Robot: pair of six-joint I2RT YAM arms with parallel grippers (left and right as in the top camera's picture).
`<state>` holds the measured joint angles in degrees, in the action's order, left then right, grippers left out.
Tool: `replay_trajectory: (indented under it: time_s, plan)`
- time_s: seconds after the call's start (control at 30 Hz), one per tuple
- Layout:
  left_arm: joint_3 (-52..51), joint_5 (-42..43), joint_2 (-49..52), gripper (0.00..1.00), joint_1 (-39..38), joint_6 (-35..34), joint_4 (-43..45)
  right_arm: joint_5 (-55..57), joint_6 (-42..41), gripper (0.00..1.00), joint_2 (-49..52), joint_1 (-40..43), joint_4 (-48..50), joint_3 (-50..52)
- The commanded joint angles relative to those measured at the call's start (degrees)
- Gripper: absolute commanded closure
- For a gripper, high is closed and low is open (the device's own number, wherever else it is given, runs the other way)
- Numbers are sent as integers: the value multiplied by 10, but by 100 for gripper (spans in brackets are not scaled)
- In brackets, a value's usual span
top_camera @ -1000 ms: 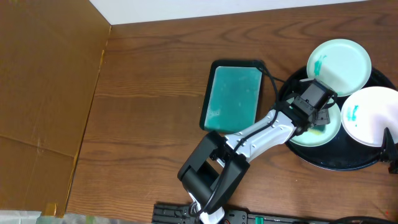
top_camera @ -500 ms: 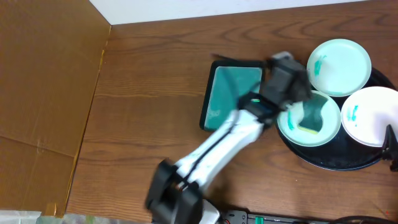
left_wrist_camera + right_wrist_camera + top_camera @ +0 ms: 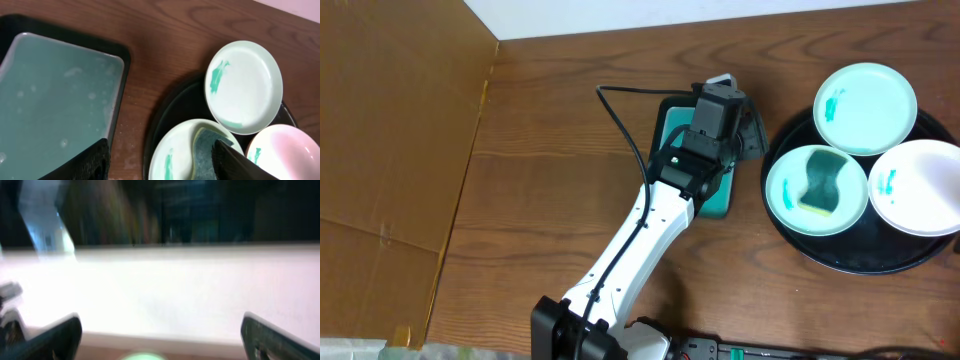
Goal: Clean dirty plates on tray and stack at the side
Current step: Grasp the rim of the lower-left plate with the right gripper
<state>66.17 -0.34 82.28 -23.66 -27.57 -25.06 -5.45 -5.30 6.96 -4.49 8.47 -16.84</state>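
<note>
The black round tray (image 3: 790,236) sits at the right with three dirty plates on it. The top plate (image 3: 865,108) and the right plate (image 3: 920,187) each have a teal smear. The left plate (image 3: 782,190) carries a green and yellow sponge (image 3: 820,183). My left gripper (image 3: 748,135) is open and empty, above the right edge of the teal dish (image 3: 680,150), left of the tray. The left wrist view shows the gripper (image 3: 160,167), the sponge (image 3: 207,155), its plate (image 3: 172,152) and the top plate (image 3: 245,85). My right gripper (image 3: 160,340) is open and empty; its view is blurred.
The rectangular teal dish with a black rim (image 3: 60,100) holds soapy liquid. A black cable (image 3: 620,125) loops over the table left of the dish. A brown cardboard wall (image 3: 390,150) stands at the left. A white wall (image 3: 720,15) runs along the back.
My left gripper has left the sponge on the left plate and swung left and up to the teal dish. The right arm's tip has gone from the overhead view's right edge.
</note>
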Motion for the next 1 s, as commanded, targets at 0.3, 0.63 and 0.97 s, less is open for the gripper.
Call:
replay_trajectory:
  time_s: [0.3,0.63,0.97]
  plan:
    - [2,-2,2,33,2,25,0,-264,-30,1,408,-4,-226,-332]
    - [2,-2,2,34,2,25,-2,-99,-175,1,590,-99,-396,-383]
    - [2,-2,2,34,2,24,-2,-74,-271,1,724,-241,-477,-382]
